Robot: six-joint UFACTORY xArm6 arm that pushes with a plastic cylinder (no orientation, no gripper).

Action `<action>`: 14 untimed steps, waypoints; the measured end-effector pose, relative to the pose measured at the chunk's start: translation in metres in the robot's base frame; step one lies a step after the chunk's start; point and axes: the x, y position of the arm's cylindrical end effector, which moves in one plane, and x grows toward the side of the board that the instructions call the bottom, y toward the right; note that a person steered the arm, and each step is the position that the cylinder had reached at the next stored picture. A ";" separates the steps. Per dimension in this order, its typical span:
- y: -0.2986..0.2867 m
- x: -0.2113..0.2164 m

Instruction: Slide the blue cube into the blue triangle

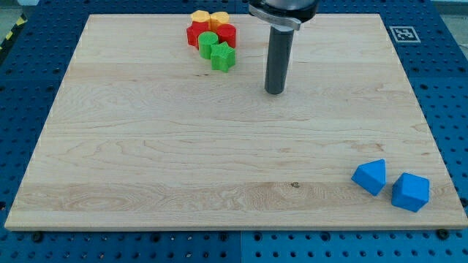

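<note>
The blue cube [410,192] sits near the board's bottom right corner. The blue triangle [370,176] lies just to its left and slightly higher, a small gap between them. My tip [274,91] rests on the board in the upper middle, far up and to the left of both blue blocks, touching no block.
A cluster sits at the view's top: yellow blocks [208,18], red blocks [199,33], a green round block [208,43] and a green star-like block [223,56], all left of my tip. The wooden board [146,146] lies on a blue pegboard; a marker tag [403,33] is at top right.
</note>
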 end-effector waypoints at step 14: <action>0.272 0.071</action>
